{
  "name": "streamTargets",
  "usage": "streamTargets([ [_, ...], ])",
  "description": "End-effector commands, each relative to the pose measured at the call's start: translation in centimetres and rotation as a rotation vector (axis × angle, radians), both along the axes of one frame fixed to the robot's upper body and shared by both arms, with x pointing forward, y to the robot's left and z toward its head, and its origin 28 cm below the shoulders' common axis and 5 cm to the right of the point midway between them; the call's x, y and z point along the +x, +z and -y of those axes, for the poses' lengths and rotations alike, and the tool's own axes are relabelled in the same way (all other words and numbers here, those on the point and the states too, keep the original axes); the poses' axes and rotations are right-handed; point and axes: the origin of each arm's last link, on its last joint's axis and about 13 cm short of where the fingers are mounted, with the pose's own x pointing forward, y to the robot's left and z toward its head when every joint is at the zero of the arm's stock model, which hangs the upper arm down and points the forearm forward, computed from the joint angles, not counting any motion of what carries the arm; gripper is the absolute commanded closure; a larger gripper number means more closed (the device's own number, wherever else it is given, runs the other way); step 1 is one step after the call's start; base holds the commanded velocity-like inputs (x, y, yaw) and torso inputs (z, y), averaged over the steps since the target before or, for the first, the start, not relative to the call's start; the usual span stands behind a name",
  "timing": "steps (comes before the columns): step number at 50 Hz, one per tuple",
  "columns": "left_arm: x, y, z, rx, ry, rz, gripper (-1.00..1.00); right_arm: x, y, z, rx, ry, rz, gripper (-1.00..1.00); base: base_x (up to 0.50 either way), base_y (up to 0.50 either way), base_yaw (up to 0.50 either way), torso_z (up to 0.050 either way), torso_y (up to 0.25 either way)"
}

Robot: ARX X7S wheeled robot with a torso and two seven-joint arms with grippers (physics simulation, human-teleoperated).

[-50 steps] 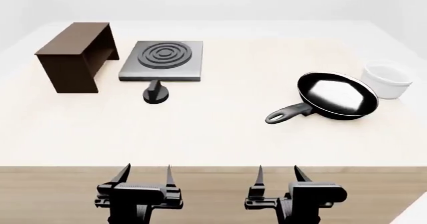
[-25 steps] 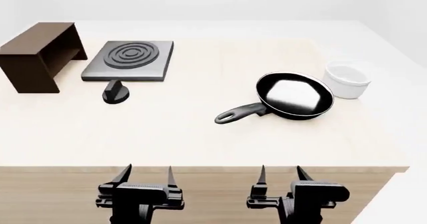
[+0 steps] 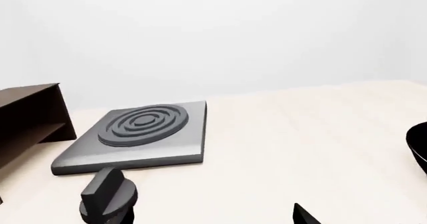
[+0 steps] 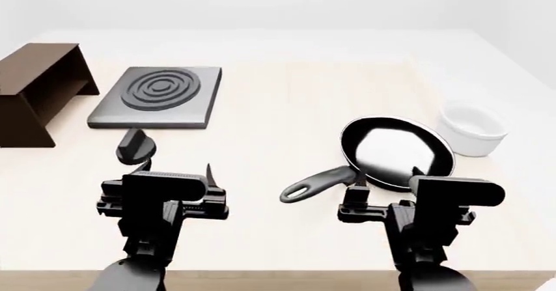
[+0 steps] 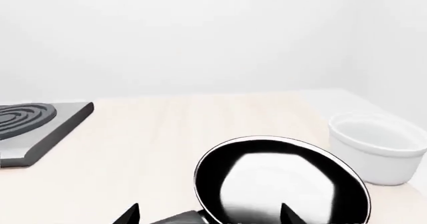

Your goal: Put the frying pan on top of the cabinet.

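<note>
The frying pan (image 4: 397,149) is round and black with a glossy pale inside. It lies on the table at the right, its handle (image 4: 316,183) pointing toward the near left. My right gripper (image 4: 386,175) is open, its jaws either side of the pan's near rim where the handle joins. In the right wrist view the pan (image 5: 280,184) fills the gap ahead of the gripper (image 5: 208,216). The dark brown cabinet (image 4: 35,89) stands at the far left and also shows in the left wrist view (image 3: 27,119). My left gripper (image 4: 176,170) is open and empty.
A square grey hotplate (image 4: 156,96) with rings lies right of the cabinet, with a black knob (image 4: 135,146) in front of it, close to my left gripper. A white bowl (image 4: 473,129) stands just right of the pan. The table's front edge (image 4: 278,275) runs below both grippers.
Both grippers have risen and reached forward over the table. The right one has come up to the pan's near rim. The view has shifted, and the pan has not moved on the table.
</note>
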Motion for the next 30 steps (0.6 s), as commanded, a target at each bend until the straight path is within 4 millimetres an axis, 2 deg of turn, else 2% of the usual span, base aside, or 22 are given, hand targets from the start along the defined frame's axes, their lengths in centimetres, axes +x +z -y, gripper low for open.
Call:
streamTargets([
  [1, -0.06, 0.73, -0.17, 0.011, 0.01, -0.004, -1.0, -0.16, 1.03, 0.05, -0.002, 0.003, 0.017, -1.0, 0.5, 0.0, 0.0, 0.0, 0.0],
  [30, 0.0, 0.56, -0.17, 0.013, 0.011, -0.004, -1.0, -0.18, 1.12, 0.11, 0.011, 0.022, 0.033, -1.0, 0.5, 0.0, 0.0, 0.0, 0.001],
])
